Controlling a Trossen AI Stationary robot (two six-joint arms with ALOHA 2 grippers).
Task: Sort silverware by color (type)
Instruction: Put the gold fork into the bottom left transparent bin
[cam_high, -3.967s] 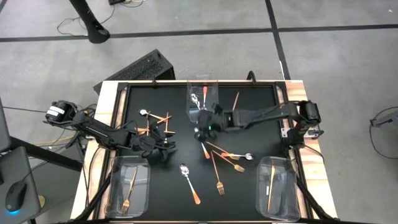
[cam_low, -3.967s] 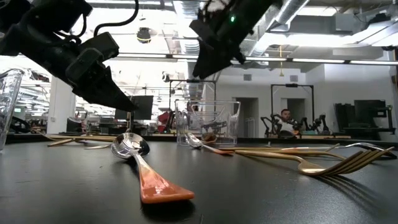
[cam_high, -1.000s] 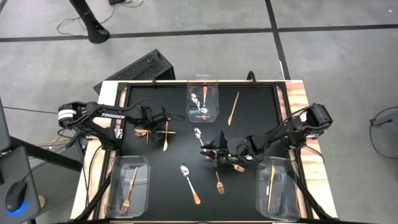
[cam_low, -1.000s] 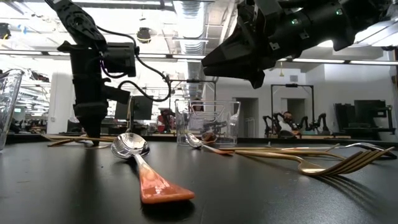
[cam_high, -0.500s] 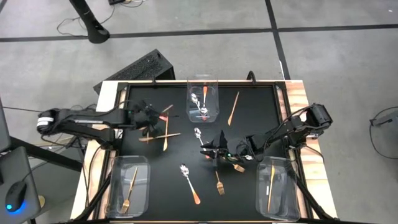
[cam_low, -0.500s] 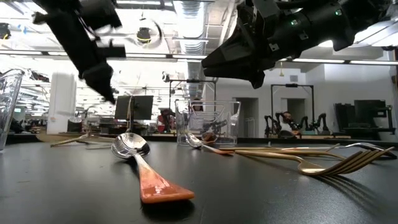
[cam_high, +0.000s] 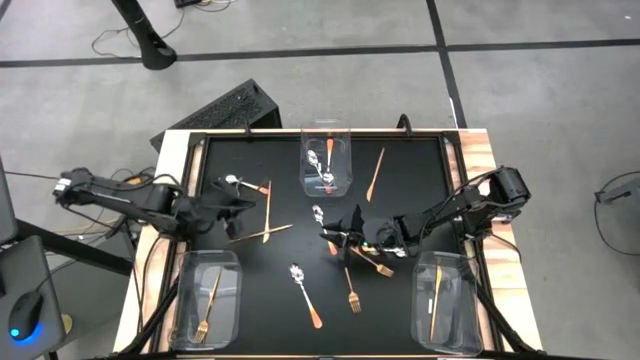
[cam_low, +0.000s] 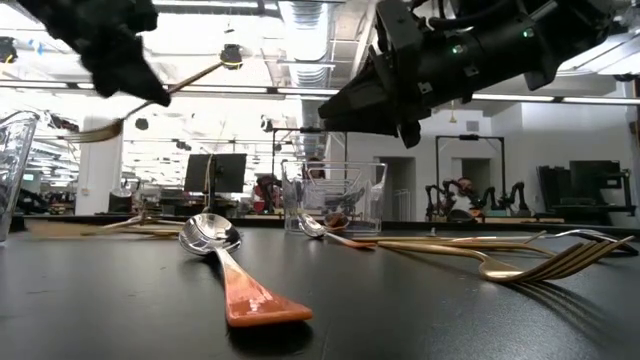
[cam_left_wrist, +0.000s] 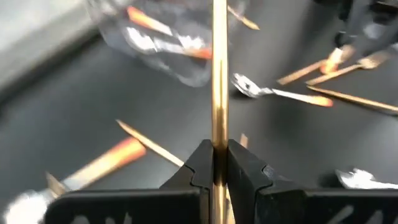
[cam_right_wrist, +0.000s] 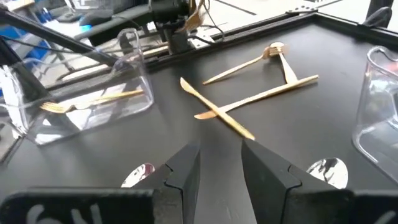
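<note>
My left gripper (cam_high: 238, 205) hangs above the table's left part, shut on a slim gold utensil (cam_low: 180, 80) whose broader end (cam_low: 85, 130) droops. Below it lie a silver spoon with an orange handle (cam_high: 240, 183) and two gold knives (cam_high: 266, 212), flat on the black mat. My right gripper (cam_high: 335, 238) stands open well above the mat at the middle, with nothing between its fingers (cam_right_wrist: 186, 168). Beside it lie a spoon (cam_high: 318, 213) and a gold fork (cam_high: 376, 266). My left gripper pinches the gold utensil's thin shaft (cam_left_wrist: 218, 134) between its two fingers, somewhere along its middle. The shaft runs through the gap and sticks out well past the fingertips. The utensil is lifted clear of the table and tilted, its broad end lower.
A clear bin with spoons (cam_high: 327, 160) stands at the far middle. A bin with a gold fork (cam_high: 205, 300) is near left, and one with a gold knife (cam_high: 440, 300) near right. A spoon (cam_high: 305, 290), a fork (cam_high: 352, 295) and a knife (cam_high: 376, 172) lie loose.
My left gripper has risen from the pile at the table's left and drawn back toward the left edge, tipping from pointing down to slanting. The gold utensil has come up with it, clear of the mat.
</note>
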